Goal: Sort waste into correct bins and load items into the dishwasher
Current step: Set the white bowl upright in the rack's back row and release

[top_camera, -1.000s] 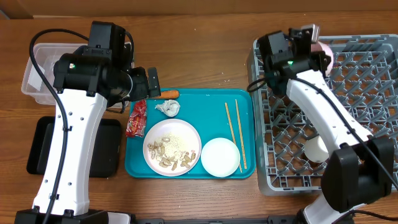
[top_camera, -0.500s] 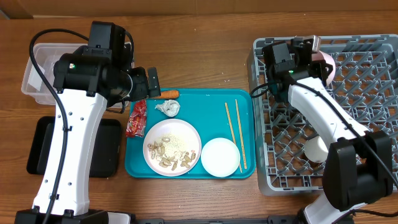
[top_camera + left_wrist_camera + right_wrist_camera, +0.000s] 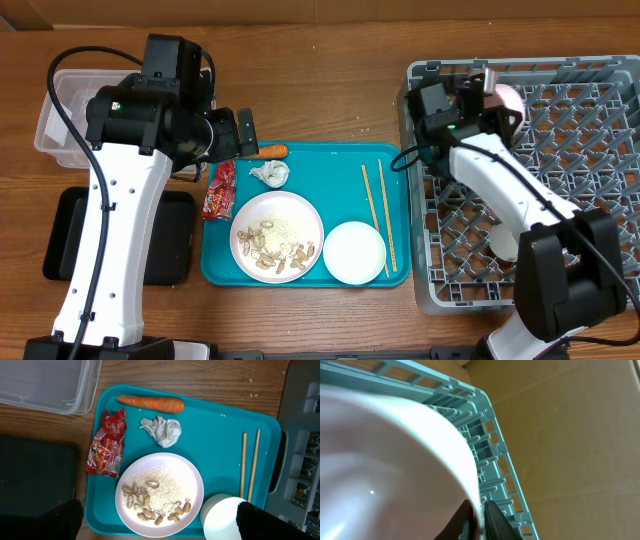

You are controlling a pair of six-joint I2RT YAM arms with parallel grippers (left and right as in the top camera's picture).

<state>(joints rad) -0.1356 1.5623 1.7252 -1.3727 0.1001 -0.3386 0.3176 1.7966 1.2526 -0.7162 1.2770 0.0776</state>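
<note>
Teal plastic was seen in the middle of the overhead picture, where a teal tray (image 3: 340, 190) was set on the wooden table (image 3: 330, 90). 1 white plate (image 3: 190, 480) was set at the lower left of the tray, and beige food scraps (image 3: 131, 491) with rice-like crumbs were spread on it. 1 small white bowl (image 3: 354, 251) was set just beside the plate, on its right. 2 chopsticks (image 3: 244, 465) were laid side by side near the right edge of the tray. An orange carrot (image 3: 150, 403) was laid along the top edge, with a crumpled tissue (image 3: 161, 430) just below it. A red wrapper (image 3: 106, 445) was laid at the left edge.

At the far left of the overhead picture, a clear tub (image 3: 60, 95) was placed above a black tray (image 3: 60, 240). The grey dish rack (image 3: 590, 170) filled the right side.

The left gripper (image 3: 167, 522) was held above the teal tray, its fingers spread wide with nothing between them.

The right gripper (image 3: 480, 519) was held over the upper left corner of the rack. Its fingers were pinched tight on the rim of a pink bowl (image 3: 508, 98), which was tipped on its side. Whether this bowl touched the rack could not be told.
</note>
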